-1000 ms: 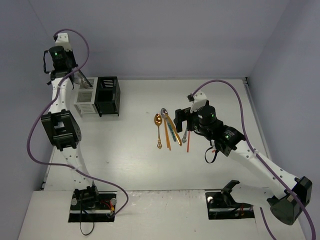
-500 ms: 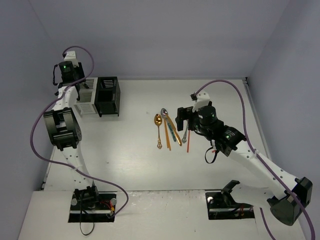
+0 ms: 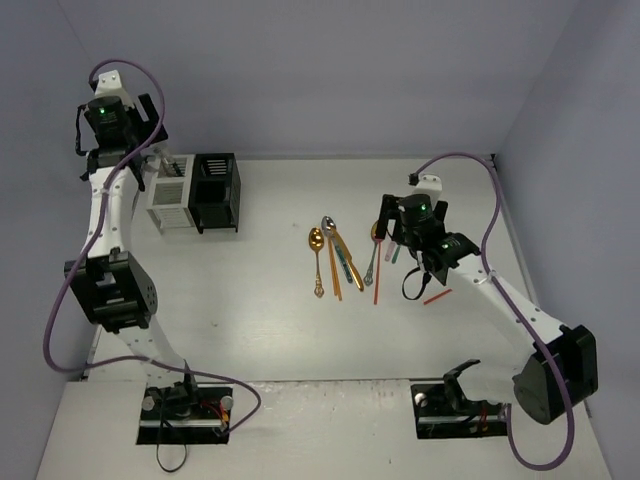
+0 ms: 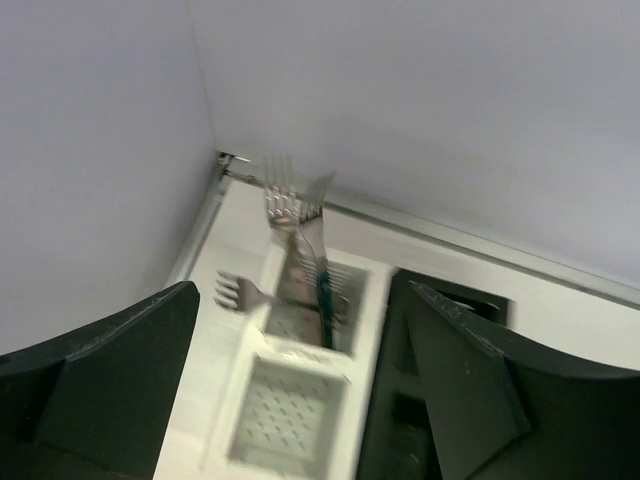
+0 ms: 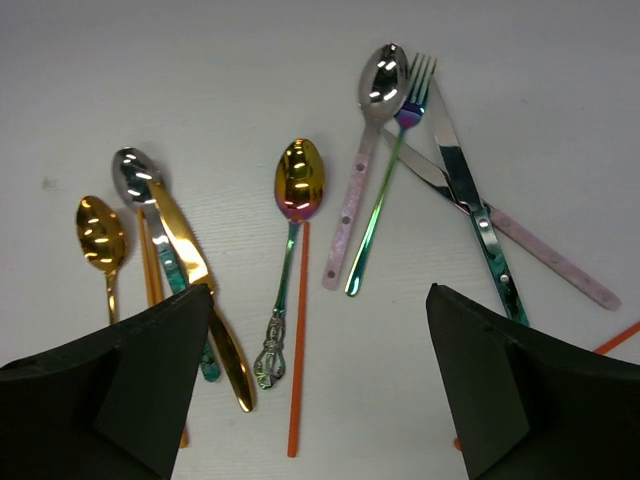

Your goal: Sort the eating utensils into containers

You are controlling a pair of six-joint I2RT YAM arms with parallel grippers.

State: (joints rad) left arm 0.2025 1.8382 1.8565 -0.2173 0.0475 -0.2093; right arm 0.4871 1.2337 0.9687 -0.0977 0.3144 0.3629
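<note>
Several eating utensils lie loose on the table: a gold spoon (image 5: 101, 235), a gold knife (image 5: 190, 260), an iridescent spoon (image 5: 298, 180), an orange chopstick (image 5: 297, 340), a pink-handled spoon (image 5: 380, 80), an iridescent fork (image 5: 400, 150) and a teal-handled knife (image 5: 470, 200). My right gripper (image 5: 320, 400) hovers open over them, holding nothing. Of the containers, the white caddy (image 4: 290, 410) has silver forks (image 4: 285, 205) standing in its far compartment. The black caddy (image 4: 395, 400) stands beside it. My left gripper (image 4: 300, 400) hangs open and empty above the white caddy.
The caddies (image 3: 170, 190) stand at the table's back left, near the left wall. The utensil spread (image 3: 340, 255) sits mid-table. A second orange chopstick (image 3: 437, 297) lies apart to its right. The back wall is close behind the caddies.
My left gripper has opened, dipped to the white caddy and risen again to the left. My right gripper has shifted right over the utensils, jaws slightly narrower.
</note>
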